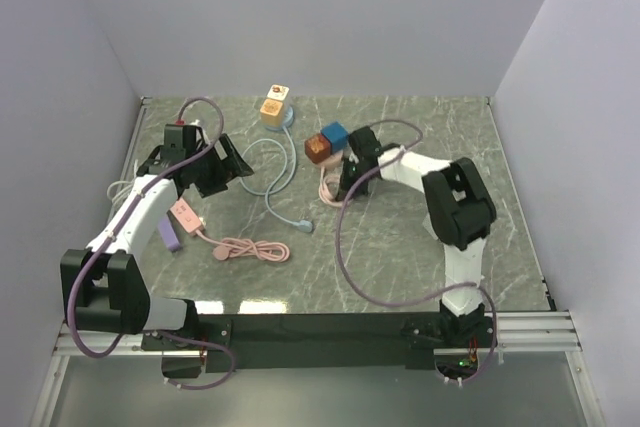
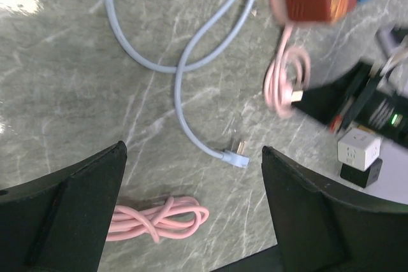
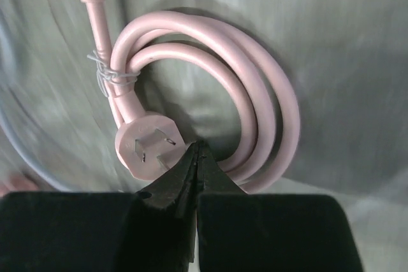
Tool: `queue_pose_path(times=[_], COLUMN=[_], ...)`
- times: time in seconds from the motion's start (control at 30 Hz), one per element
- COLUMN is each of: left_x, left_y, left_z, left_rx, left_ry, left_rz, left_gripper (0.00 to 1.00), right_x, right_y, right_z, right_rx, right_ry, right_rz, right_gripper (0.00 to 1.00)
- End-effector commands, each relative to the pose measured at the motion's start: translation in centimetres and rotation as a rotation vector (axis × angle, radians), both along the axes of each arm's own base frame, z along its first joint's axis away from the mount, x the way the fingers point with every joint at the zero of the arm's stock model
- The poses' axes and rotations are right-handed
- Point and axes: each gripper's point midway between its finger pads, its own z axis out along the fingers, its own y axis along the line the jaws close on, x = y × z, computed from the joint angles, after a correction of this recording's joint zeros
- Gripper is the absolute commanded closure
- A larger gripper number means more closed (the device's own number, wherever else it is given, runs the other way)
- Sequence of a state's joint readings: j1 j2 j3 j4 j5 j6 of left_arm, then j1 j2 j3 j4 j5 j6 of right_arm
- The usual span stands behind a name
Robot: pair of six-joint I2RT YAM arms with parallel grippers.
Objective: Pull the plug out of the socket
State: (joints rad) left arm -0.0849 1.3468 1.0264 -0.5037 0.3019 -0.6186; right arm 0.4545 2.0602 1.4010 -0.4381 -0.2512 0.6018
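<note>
**A robot lab's enclosed test bench**

Plain white walls point(image 1: 300, 17) box in three sides of a green stone-look table point(image 1: 420, 137); two robot arms, the left arm point(image 1: 140, 209) and the right arm point(image 1: 455, 202), are bolted to a metal rail point(image 1: 530, 327) at its near edge; purplish leads point(image 1: 345, 267) loop loose from both; coloured socket cubes point(image 1: 272, 107) and coiled cords point(image 1: 255, 250) lie spread about on it.

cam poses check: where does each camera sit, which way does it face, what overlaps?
Top external: above and behind the bases, facing down and forward over the table; both arms show.
Left wrist: on the left arm, facing down at the table; the open left gripper frames a blue cable.
Right wrist: close above a pink coiled cable; the shut right gripper shows at the bottom.
Shared: both wrist views and the top view see the pink coiled cable.
</note>
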Motion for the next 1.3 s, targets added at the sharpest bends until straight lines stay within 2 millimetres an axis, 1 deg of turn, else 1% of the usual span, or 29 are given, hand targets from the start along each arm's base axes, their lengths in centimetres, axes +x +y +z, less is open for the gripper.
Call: queue_pose_path(times=[0.0,0.03,0.1,0.13,0.17,0.2,0.27,0.3,0.37,0.4,0.43,0.47,0.5,0.6,0.67,0.7,0.73,0.77,0.8,0.83,0.9,0.93,0.97,1.03,1.07,1.1,1.13,1.23,1.27], left_x=[-0.3,-0.4,-0.7,-0.9,-1.0,-1.3,-1.6,-1.8,-2.1,-2.2,-2.2,-2.1,-2.2,-1.8,-1.3,-1.3,-1.0,-0.6,-0.5,-0.2,0.7,1.2,2.0,2.7,3.4,3.4,3.7,3.6,3.6], left_y=[-1.2,-1.4,-1.8,-2.0,-2.2,-2.5,-2.9,-3.2,-3.5,-3.7,-3.8,-4.0,-4.2,-4.9,-5.5,-6.1,-6.5,-7.0,-7.8,-8.3,-9.6,-10.0,-10.6,-11.9,-12.7,-13.6,-14.3,-16.0,-16.3], left_z=[1.3,1.3,1.2,1.3,1.3,1.2,1.3,1.2,1.0,1.0,0.9,1.1,1.1,1.3,1.2,1.2,0.8,1.2,1.3,0.7,1.3,0.3,1.0,-0.2,0.6,-0.6,-0.2,-2.1,-2.6], left_rx=[-0.038,-0.039,-0.043,-0.043,-0.049,-0.051,-0.057,-0.059,-0.068,-0.073,-0.077,-0.081,-0.083,-0.084,-0.088,-0.092,-0.092,-0.092,-0.094,-0.098,-0.096,-0.088,-0.089,-0.091,-0.094,-0.093,-0.096,-0.084,-0.085], left_ry=[-0.058,-0.057,-0.055,-0.058,-0.056,-0.055,-0.062,-0.062,-0.065,-0.064,-0.066,-0.072,-0.071,-0.084,-0.076,-0.073,-0.064,-0.078,-0.086,-0.072,-0.098,-0.073,-0.094,-0.064,-0.086,-0.057,-0.058,-0.027,-0.021], left_rz=[-0.045,-0.049,-0.064,-0.069,-0.075,-0.083,-0.091,-0.101,-0.103,-0.106,-0.108,-0.111,-0.119,-0.143,-0.17,-0.194,-0.208,-0.23,-0.255,-0.271,-0.318,-0.326,-0.344,-0.381,-0.402,-0.432,-0.455,-0.512,-0.52], left_gripper=[0.08,0.08,0.08,0.09,0.09,0.09,0.09,0.09,0.09,0.09,0.09,0.09,0.09,0.09,0.11,0.13,0.16,0.24,0.28,0.41,0.54,0.62,0.76,0.88,0.97,0.99,0.99,0.99,0.99], right_x=[-8.9,-11.6,-13.9,-16.0,-17.1,-17.8,-19.3,-18.9,-18.2,-16.6,-15.7,-15.0,-13.6,-11.1,-10.0,-9.2,-9.0,-9.1,-8.9,-8.8,-9.0,-9.0,-8.9,-8.8,-8.7,-8.4,-8.1,-7.0,-6.7], right_y=[-2.9,-3.9,-3.8,-4.6,-4.8,-4.4,-5.2,-5.0,-5.0,-4.6,-4.4,-4.4,-4.0,-4.7,-6.2,-6.2,-6.4,-6.7,-6.5,-6.3,-5.9,-5.7,-5.6,-5.8,-5.8,-5.8,-5.6,-4.8,-4.7], right_z=[-3.3,-4.5,-4.0,-4.5,-4.4,-3.3,-2.6,-0.8,1.1,3.7,5.0,6.3,9.0,12.1,12.3,12.1,11.7,11.1,10.4,10.1,9.4,9.2,8.9,8.4,8.2,8.0,7.8,7.2,6.1], right_rx=[-0.149,-0.174,-0.174,-0.193,-0.195,-0.18,-0.188,-0.159,-0.138,-0.119,-0.11,-0.107,-0.081,-0.118,-0.184,-0.198,-0.212,-0.228,-0.238,-0.238,-0.224,-0.218,-0.216,-0.228,-0.24,-0.248,-0.244,-0.244,-0.259], right_ry=[0.141,0.189,0.186,0.219,0.231,0.205,0.197,0.139,0.072,-0.03,-0.078,-0.115,-0.192,-0.297,-0.302,-0.284,-0.265,-0.225,-0.2,-0.19,-0.166,-0.16,-0.158,-0.147,-0.142,-0.136,-0.137,-0.127,-0.105], right_rz=[0.082,0.09,0.124,0.134,0.142,0.147,0.135,0.111,0.088,0.074,0.062,0.051,0.03,-0.061,-0.127,-0.157,-0.169,-0.177,-0.179,-0.172,-0.178,-0.177,-0.182,-0.2,-0.202,-0.213,-0.209,-0.201,-0.189], right_gripper=[1.0,1.0,1.0,1.0,1.0,1.0,1.0,1.0,0.96,0.87,0.67,0.58,0.44,0.39,0.47,0.69,0.85,1.0,1.0,1.0,1.0,1.0,1.0,1.0,1.0,1.0,1.0,1.0,1.0])
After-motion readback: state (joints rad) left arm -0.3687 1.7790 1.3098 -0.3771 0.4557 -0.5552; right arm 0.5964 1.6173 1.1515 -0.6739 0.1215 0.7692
